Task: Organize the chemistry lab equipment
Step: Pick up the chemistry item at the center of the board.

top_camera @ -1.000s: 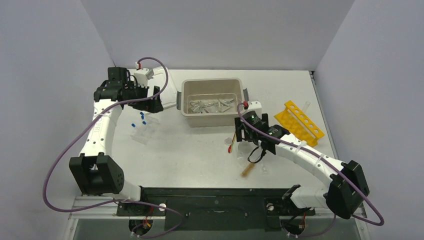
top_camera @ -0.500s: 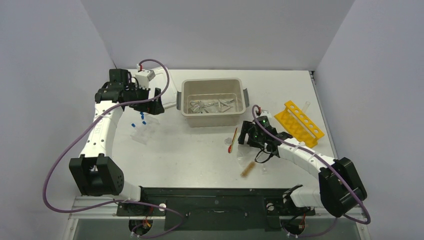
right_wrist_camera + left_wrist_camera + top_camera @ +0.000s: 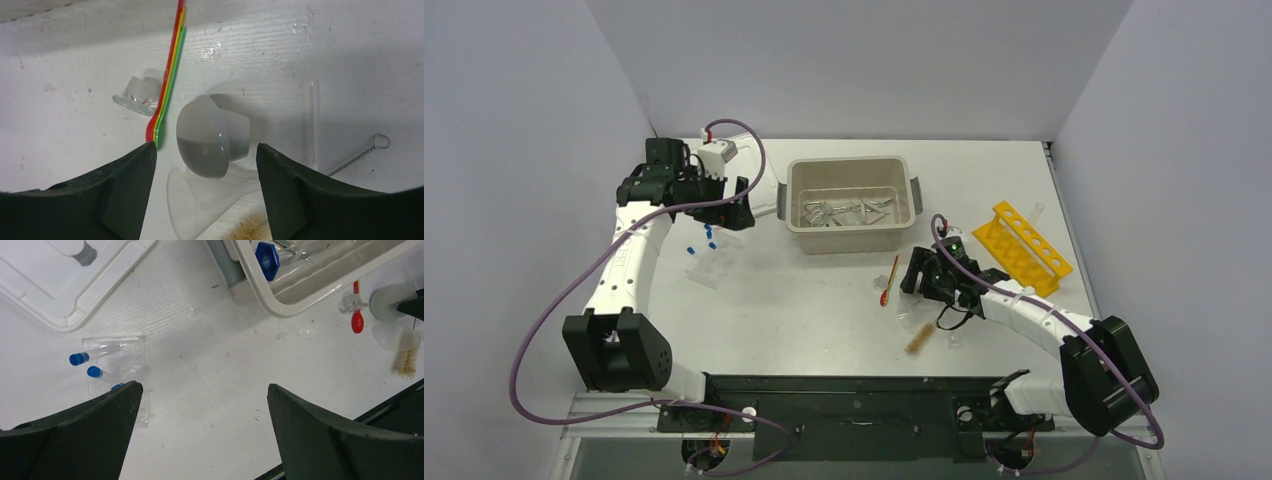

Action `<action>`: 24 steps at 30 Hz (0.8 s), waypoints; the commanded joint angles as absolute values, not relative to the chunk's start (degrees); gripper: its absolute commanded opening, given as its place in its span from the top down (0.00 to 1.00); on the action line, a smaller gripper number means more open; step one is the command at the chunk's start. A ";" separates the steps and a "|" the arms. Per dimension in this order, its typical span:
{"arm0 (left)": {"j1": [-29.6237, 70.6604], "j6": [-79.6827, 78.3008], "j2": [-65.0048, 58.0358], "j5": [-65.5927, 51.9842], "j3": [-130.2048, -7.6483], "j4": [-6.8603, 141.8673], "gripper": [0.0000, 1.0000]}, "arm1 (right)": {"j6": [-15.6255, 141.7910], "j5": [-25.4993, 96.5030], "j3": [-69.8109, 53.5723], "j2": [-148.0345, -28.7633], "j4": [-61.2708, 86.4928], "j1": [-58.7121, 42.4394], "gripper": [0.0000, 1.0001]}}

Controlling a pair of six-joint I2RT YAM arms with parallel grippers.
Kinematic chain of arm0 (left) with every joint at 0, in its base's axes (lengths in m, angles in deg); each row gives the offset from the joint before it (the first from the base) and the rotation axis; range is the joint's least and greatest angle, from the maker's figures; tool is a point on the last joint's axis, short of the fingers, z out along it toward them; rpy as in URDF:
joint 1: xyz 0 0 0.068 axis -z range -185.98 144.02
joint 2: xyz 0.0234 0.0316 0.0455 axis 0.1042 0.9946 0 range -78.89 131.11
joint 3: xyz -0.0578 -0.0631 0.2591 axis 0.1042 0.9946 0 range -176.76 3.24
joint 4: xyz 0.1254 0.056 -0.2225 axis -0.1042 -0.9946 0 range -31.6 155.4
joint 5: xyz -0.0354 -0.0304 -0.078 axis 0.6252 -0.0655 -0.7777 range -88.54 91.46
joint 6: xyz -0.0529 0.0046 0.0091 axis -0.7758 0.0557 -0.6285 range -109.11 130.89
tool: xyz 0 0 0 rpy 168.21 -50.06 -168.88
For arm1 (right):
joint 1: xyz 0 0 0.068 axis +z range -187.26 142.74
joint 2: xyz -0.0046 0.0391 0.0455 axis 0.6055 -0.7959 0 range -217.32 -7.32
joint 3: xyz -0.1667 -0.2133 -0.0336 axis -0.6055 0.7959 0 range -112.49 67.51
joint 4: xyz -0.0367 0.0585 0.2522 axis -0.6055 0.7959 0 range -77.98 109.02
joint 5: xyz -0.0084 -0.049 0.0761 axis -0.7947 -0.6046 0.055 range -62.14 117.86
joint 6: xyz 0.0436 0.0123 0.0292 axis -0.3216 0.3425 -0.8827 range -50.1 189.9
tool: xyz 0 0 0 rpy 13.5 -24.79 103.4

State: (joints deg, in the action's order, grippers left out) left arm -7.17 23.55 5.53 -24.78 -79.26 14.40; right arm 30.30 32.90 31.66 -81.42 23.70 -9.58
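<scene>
Top external view of a white table with two robot arms; a beige tub (image 3: 849, 162) at the back centre holds metal tweezers (image 3: 839, 212), and a yellow tube rack (image 3: 1024, 245) sits to its right; the right gripper (image 3: 921, 276) hangs low over loose items in front of the tub; its wrist view shows the fingers spread, one on each side of a small milky-white stopper-like piece (image 3: 210, 132) lying on its side, neither finger touching it; a green-and-red spatula (image 3: 171, 75) lies just beside the piece, its tip near one finger, with a tiny glass vial (image 3: 134, 95) against it; a glass rod (image 3: 312, 120) and a wire brush (image 3: 357, 157) lie on the piece's other side; the left gripper (image 3: 203, 387) hovers empty, fingers wide apart, above blue-capped tubes (image 3: 80, 358) near a white lid (image 3: 60, 295); the step in hand looks like picking up the milky-white piece; the next move likely calls for lowering and closing gently on the smooth, round piece without catching the spatula
</scene>
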 commanded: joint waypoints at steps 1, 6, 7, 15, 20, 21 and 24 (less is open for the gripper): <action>-6.65 23.98 3.70 -24.70 -79.20 15.68 0.03 | 31.91 25.22 29.55 -79.30 27.45 -7.93 0.32; -6.48 24.13 3.68 -24.30 -79.20 15.49 0.03 | 32.41 18.75 28.25 -76.82 30.43 -4.93 0.32; -6.50 24.19 3.69 -24.12 -79.20 15.48 0.03 | 32.23 18.73 27.88 -76.13 30.36 -4.18 0.33; -6.48 24.25 3.78 -23.47 -78.97 15.55 0.03 | 31.29 22.15 25.96 -78.75 28.11 -2.20 0.49; -6.45 24.69 3.40 -22.53 -78.95 15.48 0.04 | 31.07 22.69 25.10 -81.89 28.40 -2.19 0.52; -6.44 24.78 3.29 -22.44 -78.90 15.48 0.04 | 31.01 22.68 25.12 -81.96 28.39 -2.19 0.52; -6.48 25.17 3.16 -22.14 -78.77 15.32 0.03 | 30.80 21.59 25.35 -82.09 28.79 -2.11 0.52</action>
